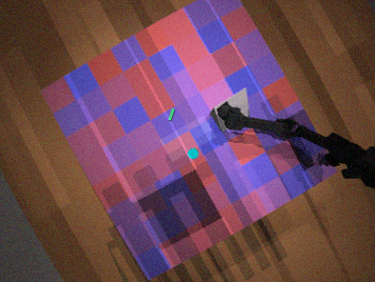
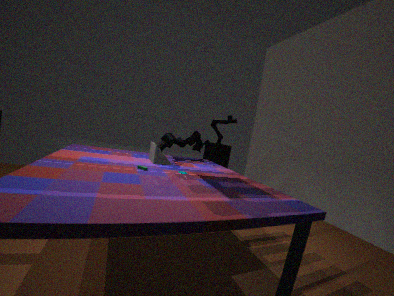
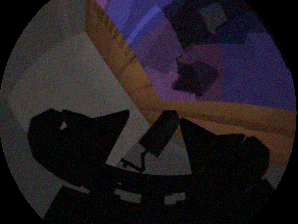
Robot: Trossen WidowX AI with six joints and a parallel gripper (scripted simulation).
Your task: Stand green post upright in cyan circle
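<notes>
The green post (image 1: 171, 114) (image 2: 142, 168) lies on its side on the patchwork table top. The cyan circle (image 1: 192, 153) (image 2: 183, 172) is a small flat disc on the table, with nothing standing on it. My gripper (image 1: 222, 110) (image 3: 154, 116) is open, with nothing between its two dark fingers in the wrist view. In the top view it is right of the post and the circle, out past the table's right side, apart from both. The post and the circle do not show in the wrist view.
A pale grey upright object (image 1: 242, 102) (image 2: 155, 154) stands on the table at the arm's base. The arm reaches out to the right in the top view. A dark shadow lies below the circle there. The table (image 2: 115, 204) has a dark front edge.
</notes>
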